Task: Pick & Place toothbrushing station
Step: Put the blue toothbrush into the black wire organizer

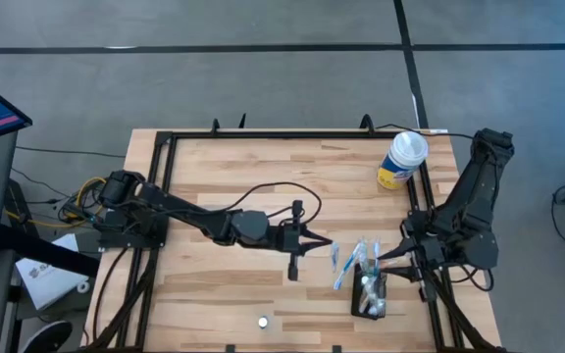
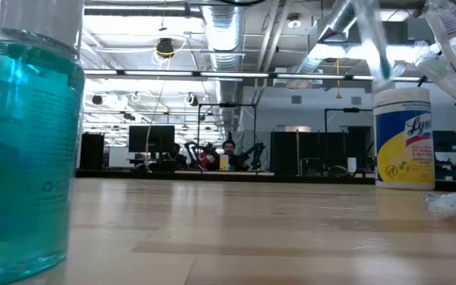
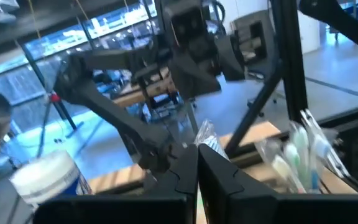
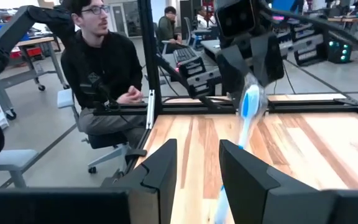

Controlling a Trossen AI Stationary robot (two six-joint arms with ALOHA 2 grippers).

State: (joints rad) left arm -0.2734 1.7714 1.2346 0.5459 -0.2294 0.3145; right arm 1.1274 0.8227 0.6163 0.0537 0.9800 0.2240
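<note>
The station (image 1: 370, 294) lies just beside my right pincer (image 1: 392, 260), long axis running front to back. Its fingers stand spread, empty. My left pincer (image 1: 324, 245), pressed together on a packet (image 1: 334, 257), is farther off.

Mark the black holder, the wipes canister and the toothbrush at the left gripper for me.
black holder (image 1: 369, 294): high view, on its dark body near the right arm.
wipes canister (image 1: 403, 157): high view, on its white lid.
toothbrush (image 4: 249, 106): right wrist view, on its blue and white handle below the left gripper (image 1: 314, 243).
</note>
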